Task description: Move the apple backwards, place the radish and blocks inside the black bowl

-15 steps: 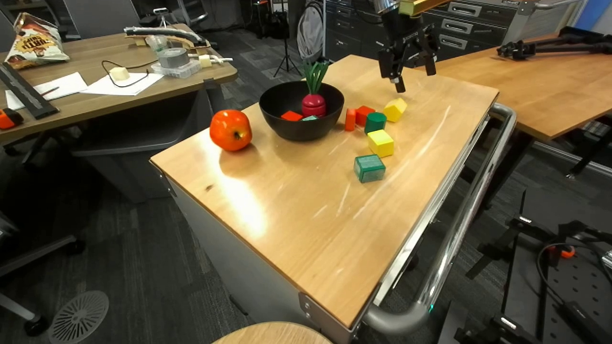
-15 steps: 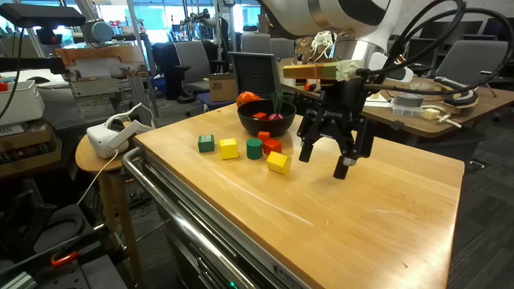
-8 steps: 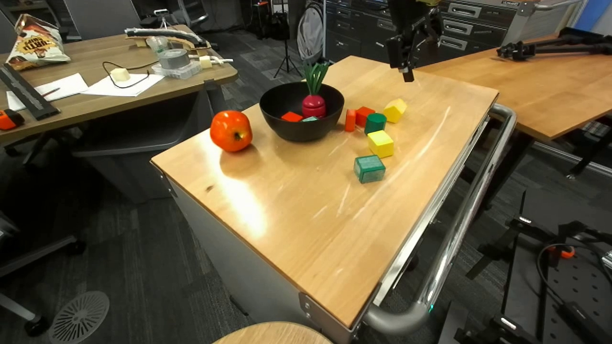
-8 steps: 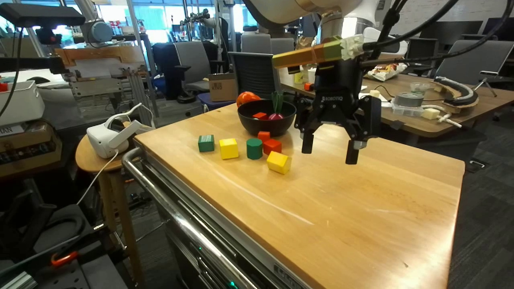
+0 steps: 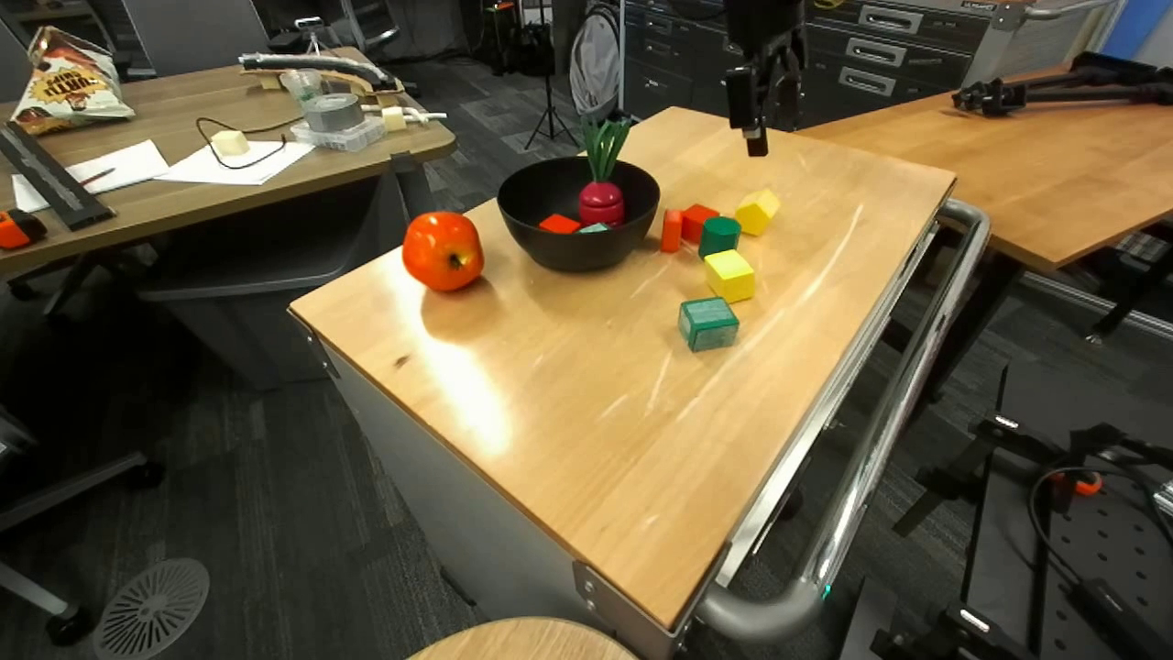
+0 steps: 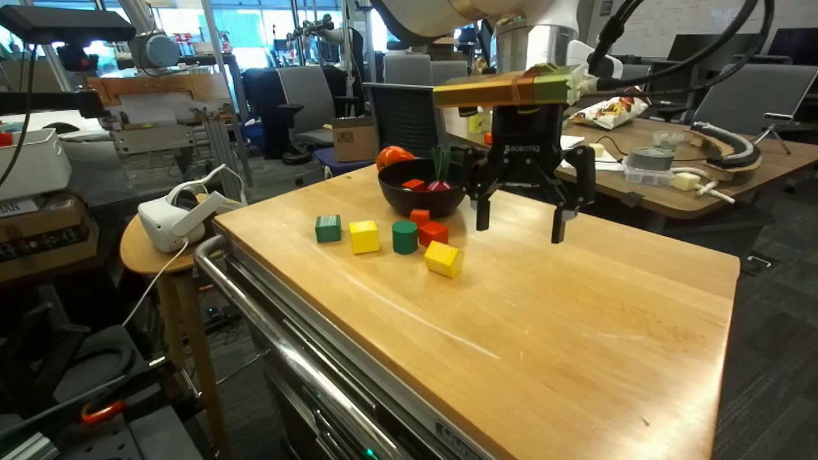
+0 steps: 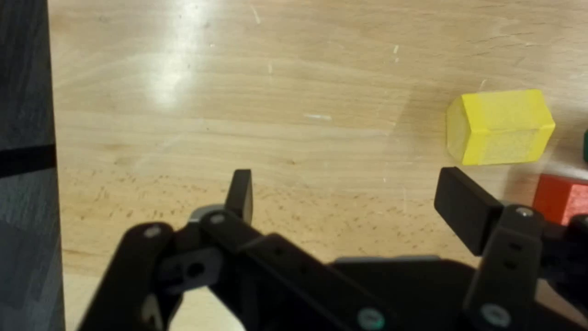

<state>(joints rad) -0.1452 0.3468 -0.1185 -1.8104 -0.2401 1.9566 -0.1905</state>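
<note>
"ROBOTIQ" jaws parted, radish (image 5: pixel 601 202) in bowl (image 5: pixel 575 253)

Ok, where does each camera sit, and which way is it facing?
Exterior view: raised, looking past the blocks toward the black bowl; arm and open claw show.
Exterior view: raised, roughly opposite, nearer the apple, facing the claw; little else of the arm shows.
Wrist view: on the arm, facing down at the tabletop; claw fingers at the bottom, yellow block at right.
Both exterior views share the apple, black bowl, radish and blocks.
</note>
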